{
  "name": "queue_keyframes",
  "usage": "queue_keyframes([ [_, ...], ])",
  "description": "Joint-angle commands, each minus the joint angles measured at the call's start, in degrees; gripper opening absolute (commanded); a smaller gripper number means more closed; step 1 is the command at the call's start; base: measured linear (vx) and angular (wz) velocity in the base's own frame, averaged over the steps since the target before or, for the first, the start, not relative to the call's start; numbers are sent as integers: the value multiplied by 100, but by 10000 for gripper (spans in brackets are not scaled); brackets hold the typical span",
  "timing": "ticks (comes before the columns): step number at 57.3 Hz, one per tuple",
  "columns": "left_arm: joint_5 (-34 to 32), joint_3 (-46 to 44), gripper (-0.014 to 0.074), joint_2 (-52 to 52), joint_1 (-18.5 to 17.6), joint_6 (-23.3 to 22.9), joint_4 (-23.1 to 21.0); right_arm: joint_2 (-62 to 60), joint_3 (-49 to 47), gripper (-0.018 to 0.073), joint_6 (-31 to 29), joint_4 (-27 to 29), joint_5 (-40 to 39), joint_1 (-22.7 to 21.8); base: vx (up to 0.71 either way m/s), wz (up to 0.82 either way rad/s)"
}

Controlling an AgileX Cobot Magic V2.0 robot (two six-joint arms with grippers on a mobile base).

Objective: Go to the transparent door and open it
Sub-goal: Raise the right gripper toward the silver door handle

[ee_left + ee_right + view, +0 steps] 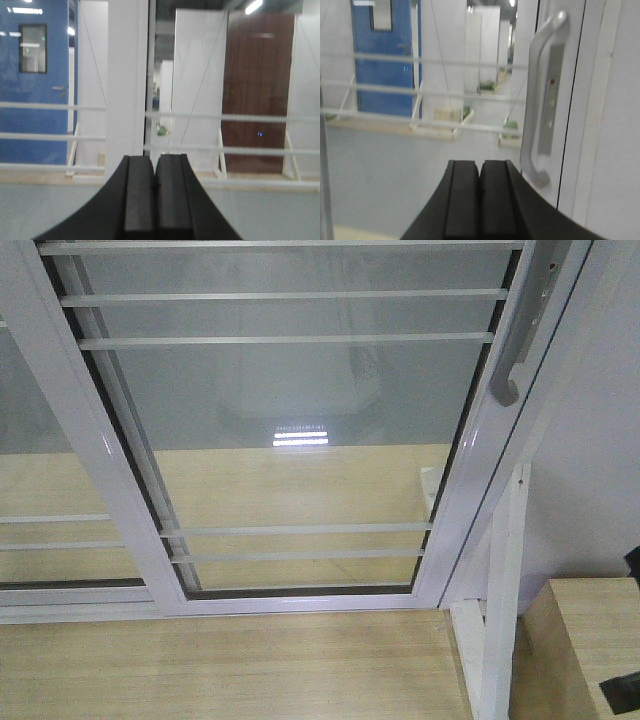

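Right tool (480,163) fully closed, empty, grey handle (533,100) of the transparent door (300,440) ahead to its right; left tool (155,159) likewise closed, empty.

Bright even indoor light, striped glare on the transparent door (300,437) — wrist views soft, slightly blurred
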Motion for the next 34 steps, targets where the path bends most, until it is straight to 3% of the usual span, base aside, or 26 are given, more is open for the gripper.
queue_keyframes([
  [1,-279,-317,0,28,-10,-294,-22,66,-293,-1,-34,0,-1026,26,0,0],
  [9,809,-1254,0,724,-10,-8,25,501,-1409,-1,-295,303,-403,26,0,0],
  [14,914,-1941,0,1561,-10,217,18,1184,-2363,-1,-575,332,212,26,0,0],
  [26,1698,-3815,0,3886,-18,79,-177,3299,-4365,-1,-660,242,1579,26,0,0],
  [34,1801,-4512,0,4809,-18,79,-177,4349,-4940,-1,-660,253,1699,26,0,0],
])
